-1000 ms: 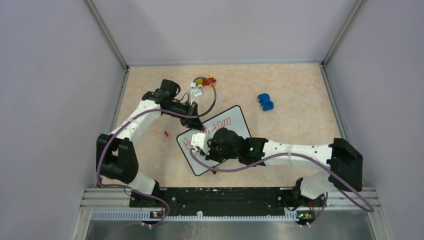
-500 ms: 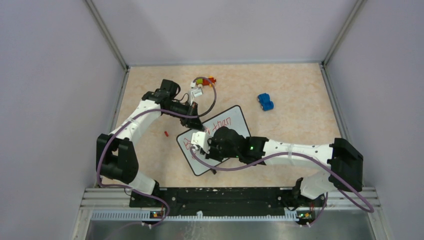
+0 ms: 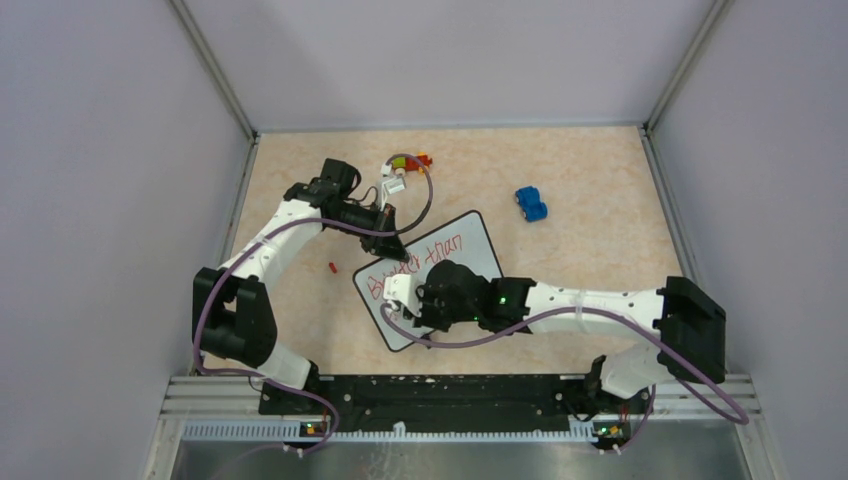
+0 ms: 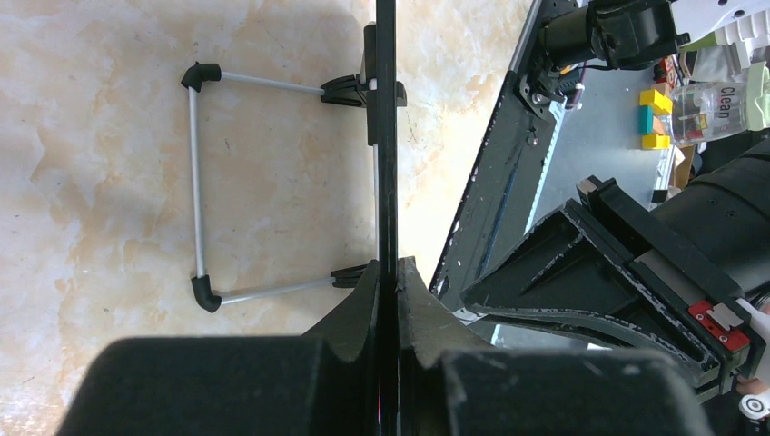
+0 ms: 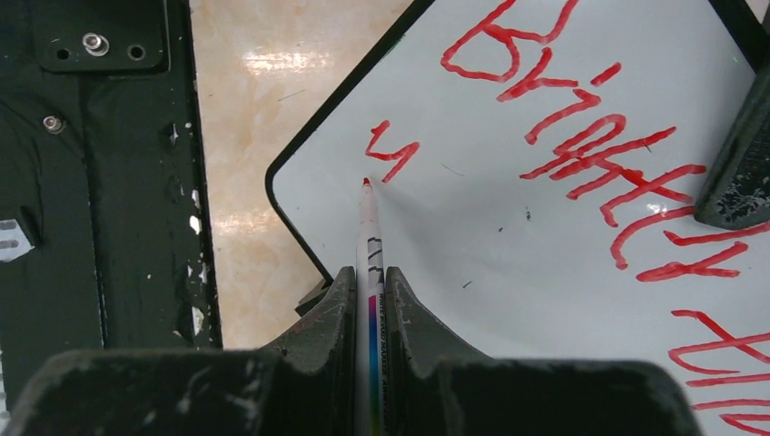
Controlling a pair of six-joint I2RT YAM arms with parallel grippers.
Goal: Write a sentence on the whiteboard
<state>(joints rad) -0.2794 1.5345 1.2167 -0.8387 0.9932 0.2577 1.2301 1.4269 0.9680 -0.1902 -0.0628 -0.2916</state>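
Observation:
The whiteboard [image 3: 477,258] lies tilted at mid-table. My left gripper [image 3: 396,246] is shut on its far edge; in the left wrist view the board is a thin dark strip [image 4: 386,136] between my closed fingers [image 4: 388,272]. The sentence [image 3: 432,252] is red script, also seen in the right wrist view [image 5: 581,154]. My right gripper [image 3: 399,291] is shut on a thin white marker [image 5: 370,238]. The marker's red tip rests on the board beside a short red stroke [image 5: 392,154] near the board's corner. The gripper also shows in its own view [image 5: 370,272].
A blue toy car [image 3: 531,204] sits at the back right. A small red cap [image 3: 331,267] lies left of the board. Small coloured bricks [image 3: 407,163] lie at the back. The board's wire stand [image 4: 195,182] rests on the table. A black rail [image 3: 430,393] runs along the near edge.
My right gripper with the marker has shifted slightly toward the near edge of the board, uncovering more of the first red word. The left arm has not moved.

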